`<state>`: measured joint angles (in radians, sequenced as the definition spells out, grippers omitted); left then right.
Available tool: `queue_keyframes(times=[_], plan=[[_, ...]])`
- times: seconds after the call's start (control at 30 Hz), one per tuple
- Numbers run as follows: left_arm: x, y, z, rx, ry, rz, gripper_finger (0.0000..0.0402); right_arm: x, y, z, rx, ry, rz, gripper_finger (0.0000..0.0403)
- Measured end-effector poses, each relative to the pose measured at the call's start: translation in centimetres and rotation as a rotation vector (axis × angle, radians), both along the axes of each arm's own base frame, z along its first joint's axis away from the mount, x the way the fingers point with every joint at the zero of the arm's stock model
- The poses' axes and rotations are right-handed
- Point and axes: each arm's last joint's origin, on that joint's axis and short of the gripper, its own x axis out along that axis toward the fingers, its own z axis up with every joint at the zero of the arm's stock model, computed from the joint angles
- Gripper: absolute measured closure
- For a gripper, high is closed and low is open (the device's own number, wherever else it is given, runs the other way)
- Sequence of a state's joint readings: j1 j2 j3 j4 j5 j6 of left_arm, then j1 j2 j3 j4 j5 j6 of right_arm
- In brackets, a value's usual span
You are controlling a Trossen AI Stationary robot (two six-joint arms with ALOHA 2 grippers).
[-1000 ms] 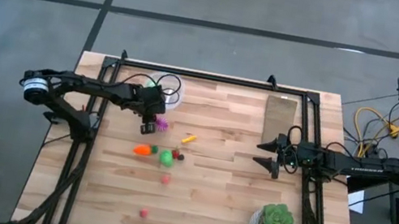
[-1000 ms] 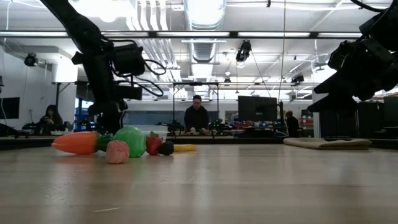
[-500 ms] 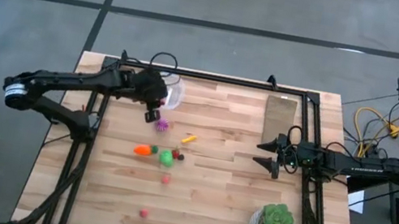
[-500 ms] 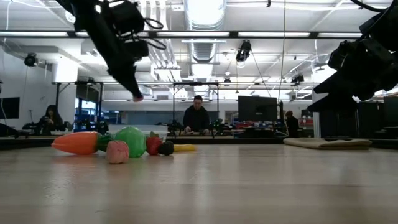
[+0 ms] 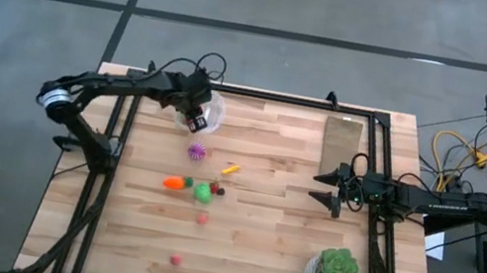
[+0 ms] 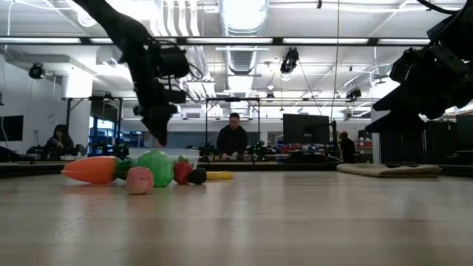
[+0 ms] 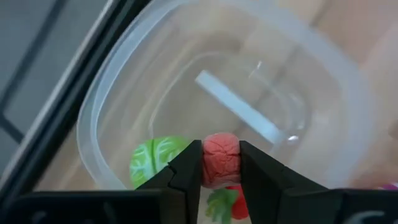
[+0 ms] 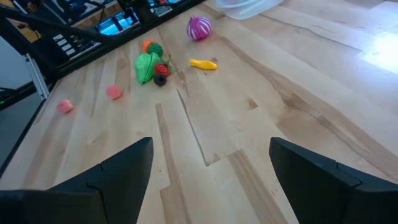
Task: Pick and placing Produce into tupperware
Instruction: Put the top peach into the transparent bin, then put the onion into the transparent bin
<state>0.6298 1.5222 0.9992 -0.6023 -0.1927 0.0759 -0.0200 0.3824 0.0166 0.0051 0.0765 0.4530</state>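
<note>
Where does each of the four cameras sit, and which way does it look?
High view: above the table, looking straight down; both arms show, the left hand over the clear container.
Low view: at table height, looking level toward the room; the arms hang in from above.
Left wrist view: on the left arm, looking down into the container; its fingers pinch a red piece.
Right wrist view: on the right arm, looking across the table; its open fingers show.
Shared: the purple piece appears in the high and right wrist views.

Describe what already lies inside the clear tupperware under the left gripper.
Inside the tupperware lie a green leafy piece and a red piece with green leaves, partly covered by the left gripper holding a pink-red piece.
</note>
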Motion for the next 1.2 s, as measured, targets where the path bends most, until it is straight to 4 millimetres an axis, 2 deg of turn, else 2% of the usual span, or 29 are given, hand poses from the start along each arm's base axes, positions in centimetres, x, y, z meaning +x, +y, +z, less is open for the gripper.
queue_keyframes(times=[0.2, 0.37, 0.47, 0.6, 0.77, 0.87, 1.0, 1.2], plan=[[0.4, 1.7, -1.7, -0.142, 0.038, 0.055, 0.0307, 0.0, 0.0, 0.0, 0.0, 0.0, 0.0, 0.009], [0.4, 1.6, -3.5, -0.278, 0.068, 0.109, 0.0305, 0.0, 0.0, 0.0, 0.0, 0.0, 0.0, 0.009], [0.3, 1.4, -3.9, -0.313, 0.075, 0.136, 0.0303, 0.0, 0.0, 0.0, 0.0, 0.0, 0.0, 0.009], [0.0, 1.2, -2.4, -0.266, 0.038, 0.138, 0.0285, 0.0, 0.0, 0.0, 0.0, 0.0, 0.0, 0.009], [-0.4, 1.1, 0.5, -0.158, -0.055, 0.141, 0.0238, 0.0, 0.0, 0.0, 0.0, 0.0, 0.0, 0.009], [-0.8, 0.6, 1.4, -0.167, -0.095, 0.15, 0.0209, 0.0, 0.0, 0.0, 0.0, 0.0, 0.0, 0.009], [-1.2, -1.9, 3.3, -0.309, -0.185, -0.082, 0.0196, 0.0, 0.0, 0.0, 0.0, 0.0, 0.0, 0.009], [-1.8, -6.8, 3.8, -0.135, -0.061, -0.669, 0.0208, 0.0, 0.0, 0.0, 0.0, -0.001, 0.0, 0.009]])
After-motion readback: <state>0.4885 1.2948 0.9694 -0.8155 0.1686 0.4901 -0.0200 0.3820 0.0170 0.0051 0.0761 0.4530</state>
